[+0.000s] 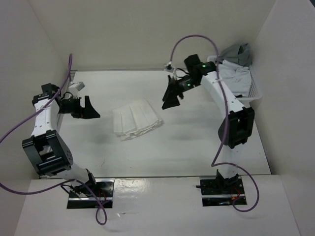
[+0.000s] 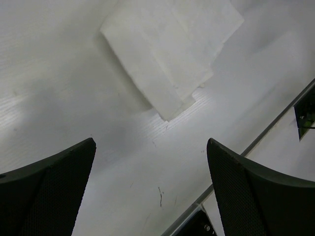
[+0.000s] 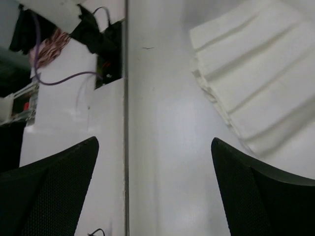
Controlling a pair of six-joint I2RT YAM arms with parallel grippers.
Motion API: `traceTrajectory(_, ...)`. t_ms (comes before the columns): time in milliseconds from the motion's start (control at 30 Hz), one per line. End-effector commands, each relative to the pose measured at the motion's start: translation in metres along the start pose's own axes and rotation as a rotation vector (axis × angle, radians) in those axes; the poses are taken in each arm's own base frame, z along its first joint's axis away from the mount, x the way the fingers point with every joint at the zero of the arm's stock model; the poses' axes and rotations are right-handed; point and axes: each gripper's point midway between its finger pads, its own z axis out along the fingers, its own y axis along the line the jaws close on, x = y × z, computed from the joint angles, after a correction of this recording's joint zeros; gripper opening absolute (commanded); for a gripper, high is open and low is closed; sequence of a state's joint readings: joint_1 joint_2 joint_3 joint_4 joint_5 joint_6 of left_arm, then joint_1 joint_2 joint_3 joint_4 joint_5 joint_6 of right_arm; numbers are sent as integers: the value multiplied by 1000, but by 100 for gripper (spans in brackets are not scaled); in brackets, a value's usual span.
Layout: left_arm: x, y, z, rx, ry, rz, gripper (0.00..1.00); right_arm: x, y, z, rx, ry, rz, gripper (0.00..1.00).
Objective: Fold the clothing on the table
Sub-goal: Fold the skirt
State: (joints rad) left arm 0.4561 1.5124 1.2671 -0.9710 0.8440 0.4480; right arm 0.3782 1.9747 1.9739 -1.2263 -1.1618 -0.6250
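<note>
**While Both Arms Are Hanging Clear, Folded Skirt Is Lying Mid-Table**

While the two arms are hanging above the table (image 1: 197,152), the white pleated skirt (image 1: 136,120) is lying on its own near the middle of the tabletop, gathered into a compact, layered bundle with its pleat lines showing on top. The left gripper (image 1: 92,108) is hovering off to the skirt's left, its jaws spread wide and gripping nothing. The right gripper (image 1: 171,103) is hanging just beyond the skirt's far right corner, likewise spread wide and empty. Neither one is touching the fabric.

From the left wrist camera, a corner of the bundle is pointing toward the gap between the dark fingers (image 2: 54,187), well ahead of them. From the right wrist camera, the stacked pleated edges are showing at the upper right, and the thin metal rail (image 3: 126,98) is running straight down the view.

At the table's far right corner, a white basket (image 1: 255,92) is holding a plain white garment (image 1: 235,73) and a grey garment (image 1: 240,51).
</note>
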Motion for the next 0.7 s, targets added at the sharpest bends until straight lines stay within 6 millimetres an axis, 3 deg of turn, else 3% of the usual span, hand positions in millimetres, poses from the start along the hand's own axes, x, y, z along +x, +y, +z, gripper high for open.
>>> traceTrajectory(0,-22,-15,15,98,-9,72,99,29,-63,-58,234,-46,126,99)
traceTrajectory(67,-36,-16,20,95,-32,86,99,36,-81,-95,363,-108,184,99)
traceTrajectory(100,-38,-12,20,74,-35,81,99,39,-97,-135,469,-171,199,99)
traceTrajectory(133,-41,-7,18,28,-37,80,99,43,-101,-156,536,-199,226,99)
traceTrajectory(200,-52,1,5,-63,-94,68,99,57,-93,-212,712,-270,272,99)
traceTrajectory(233,-57,18,-8,-150,-137,61,100,57,-94,-234,804,-306,253,99)
traceTrajectory(267,-61,16,-24,-201,-187,50,100,68,-80,-253,926,-313,258,99)
traceTrajectory(300,-50,21,-27,-231,-197,16,100,80,-74,-275,1021,-338,279,99)
traceTrajectory(333,-50,33,-41,-288,-238,-1,100,100,-75,-279,1085,-339,302,99)
traceTrajectory(367,-47,35,-48,-317,-248,-16,100,101,-54,-295,1194,-360,272,99)
traceTrajectory(400,-40,40,-49,-332,-237,-44,100,109,-47,-300,1228,-377,282,99)
traceTrajectory(433,-30,48,-53,-346,-233,-86,100,134,-43,-306,1261,-389,342,99)
traceTrajectory(500,-17,61,-60,-396,-235,-143,100,146,-24,-318,1327,-432,356,99)
traceTrajectory(533,-6,71,-63,-430,-238,-171,100,165,-20,-327,1375,-443,408,99)
traceTrajectory(567,1,77,-69,-482,-229,-185,100,169,-10,-333,1436,-445,403,99)
traceTrajectory(667,6,80,-85,-519,-249,-205,100,187,4,-331,1523,-439,414,99)
